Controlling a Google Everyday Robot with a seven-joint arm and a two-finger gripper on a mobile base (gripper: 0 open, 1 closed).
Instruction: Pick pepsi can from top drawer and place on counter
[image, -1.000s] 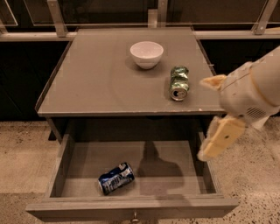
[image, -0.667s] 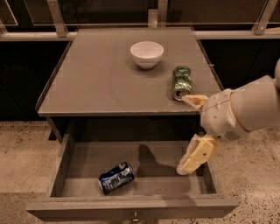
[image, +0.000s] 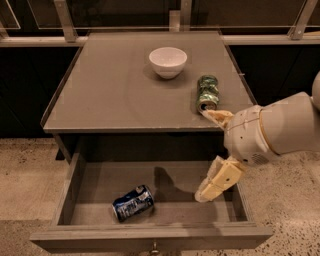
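The pepsi can (image: 132, 202) lies on its side at the front left of the open top drawer (image: 150, 236). It is dark blue with white markings. My gripper (image: 202, 155) hangs over the right part of the drawer, to the right of the can and apart from it. Its fingers are spread wide: one fingertip (image: 209, 114) is at the counter's front edge, the other (image: 205, 194) reaches down into the drawer. It holds nothing. The counter (image: 115, 90) is the grey-brown top above the drawer.
A white bowl (image: 168, 61) stands at the back middle of the counter. A green and silver can (image: 206, 93) lies on its side at the counter's right front, close to my upper finger. Speckled floor surrounds the cabinet; a dark railing runs behind.
My gripper has moved left and down, from beside the drawer's right wall to over its right part. The pepsi can, bowl and green can have not moved.
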